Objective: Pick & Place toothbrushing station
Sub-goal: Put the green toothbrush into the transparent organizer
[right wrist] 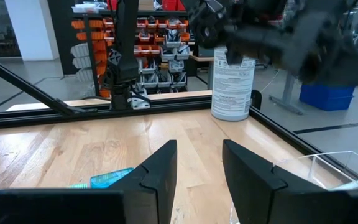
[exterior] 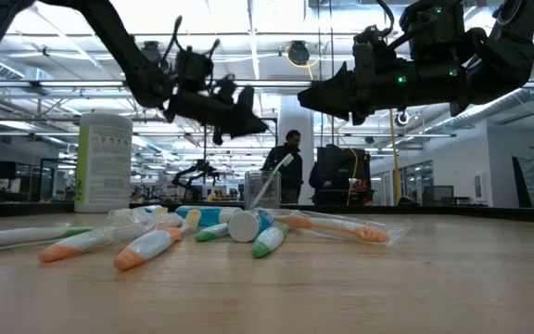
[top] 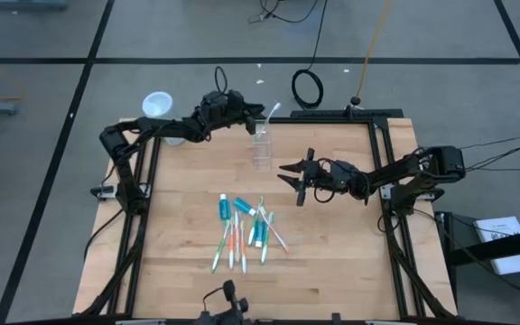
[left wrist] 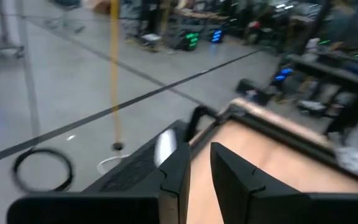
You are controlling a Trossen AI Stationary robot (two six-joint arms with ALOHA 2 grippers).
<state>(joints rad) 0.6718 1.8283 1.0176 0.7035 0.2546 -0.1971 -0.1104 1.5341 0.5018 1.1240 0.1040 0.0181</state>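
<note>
While above the table [top: 332, 244], both pincers empty.

The table [top: 332, 235] is pale wood with visible grain, smooth and faintly sheened, framed in matt black metal rails; the cup [top: 261, 144] at its twelve o'clock edge is clear glossy plastic. The toothbrushes [top: 242, 236] look smooth white plastic; the toothpaste tubes [top: 225, 207] glossy blue; the canister [exterior: 104, 161] white, matt, paper-labelled.

I could read no text anywhere. The white canister [right wrist: 232, 84] carried a printed label, green in the low view [exterior: 104, 160], its lines too small for me to make out. The paper [top: 504, 232] on the floor right of the bench showed only illegible marks.
</note>
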